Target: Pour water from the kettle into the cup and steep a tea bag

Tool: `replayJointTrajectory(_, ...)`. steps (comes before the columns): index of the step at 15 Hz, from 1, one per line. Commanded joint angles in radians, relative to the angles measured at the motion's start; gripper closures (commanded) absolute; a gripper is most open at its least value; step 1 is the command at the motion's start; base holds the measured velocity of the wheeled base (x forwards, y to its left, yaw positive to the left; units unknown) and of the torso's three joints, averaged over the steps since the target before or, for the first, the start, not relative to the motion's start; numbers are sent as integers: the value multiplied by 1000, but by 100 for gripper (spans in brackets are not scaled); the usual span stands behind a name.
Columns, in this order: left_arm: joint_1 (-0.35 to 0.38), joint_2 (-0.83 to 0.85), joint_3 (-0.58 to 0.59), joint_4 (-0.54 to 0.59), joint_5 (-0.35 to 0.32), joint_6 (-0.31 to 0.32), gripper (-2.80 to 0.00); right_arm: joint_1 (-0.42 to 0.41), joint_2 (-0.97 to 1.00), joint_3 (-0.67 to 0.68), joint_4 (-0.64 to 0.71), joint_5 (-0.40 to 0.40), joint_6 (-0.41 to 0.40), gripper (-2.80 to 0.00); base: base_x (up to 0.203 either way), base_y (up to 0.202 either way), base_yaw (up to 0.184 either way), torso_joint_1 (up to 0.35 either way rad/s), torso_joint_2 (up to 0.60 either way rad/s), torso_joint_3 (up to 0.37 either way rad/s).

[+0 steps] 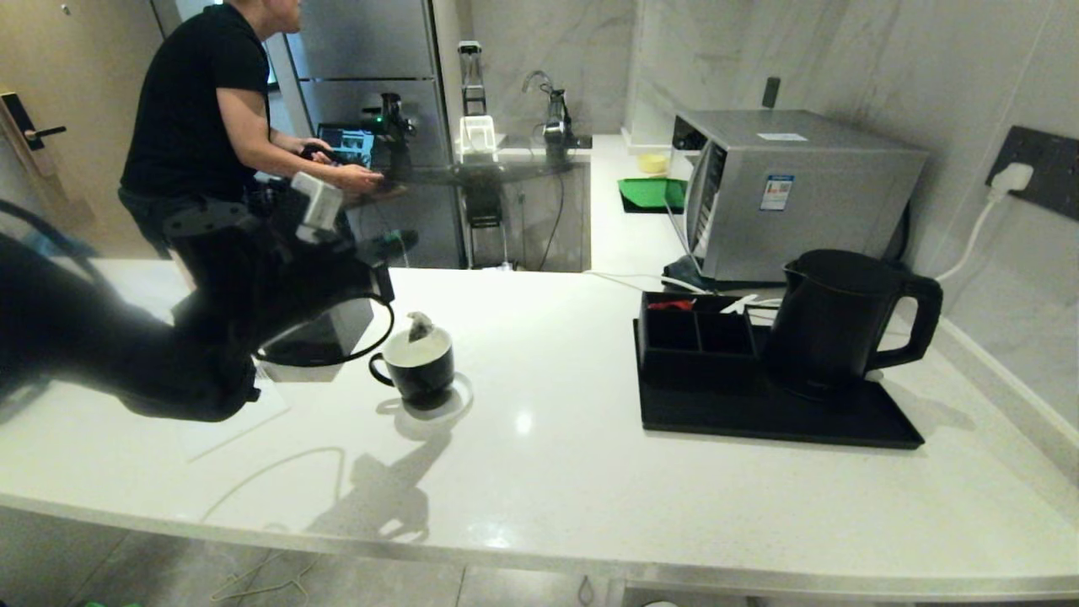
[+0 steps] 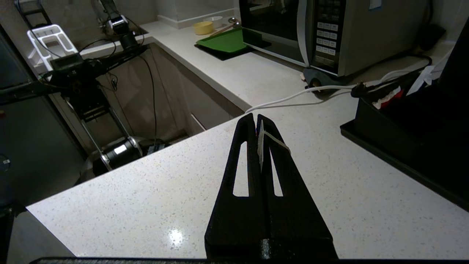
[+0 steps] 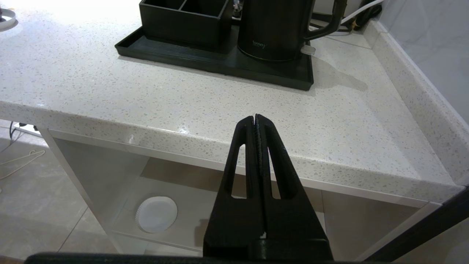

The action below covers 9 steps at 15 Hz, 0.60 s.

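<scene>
The cup [image 1: 417,371] stands on the white counter, left of centre. The tea bag [image 1: 419,326] hangs in its mouth by the far rim, its top above the rim. My left gripper [image 1: 383,285] hovers just up and left of the cup. In the left wrist view it [image 2: 255,116] is shut on a thin pale tag [image 2: 260,145], with the string over one finger. The kettle [image 1: 834,324] stands upright on a black tray [image 1: 759,421] at the right, handle to the right. My right gripper [image 3: 255,116] is shut and empty, parked before the counter's front edge, facing the kettle [image 3: 274,29].
An open black box [image 1: 695,333] sits on the tray left of the kettle. A microwave [image 1: 801,190] and a white cable [image 2: 293,99] lie behind. A person [image 1: 202,110] stands at the far left beyond the counter. White paper [image 1: 228,421] lies under my left arm.
</scene>
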Motion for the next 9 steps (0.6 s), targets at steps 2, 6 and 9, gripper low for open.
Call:
replayJointTrajectory(2, 1, -12, 1, -8, -3, 1, 0, 1, 0, 0, 0, 1, -2, 0, 0, 0, 0, 0, 0, 0)
replayJointTrajectory(6, 6, 16, 8, -16, -3, 2, 0, -1, 0, 0, 0, 1, -2, 0, 0, 0, 0, 0, 0, 0)
replayJointTrajectory(9, 9, 49, 8, -29, -1, 2, 0, 1, 0, 0, 1, 1, -1, 0, 0, 0, 0, 0, 0, 0)
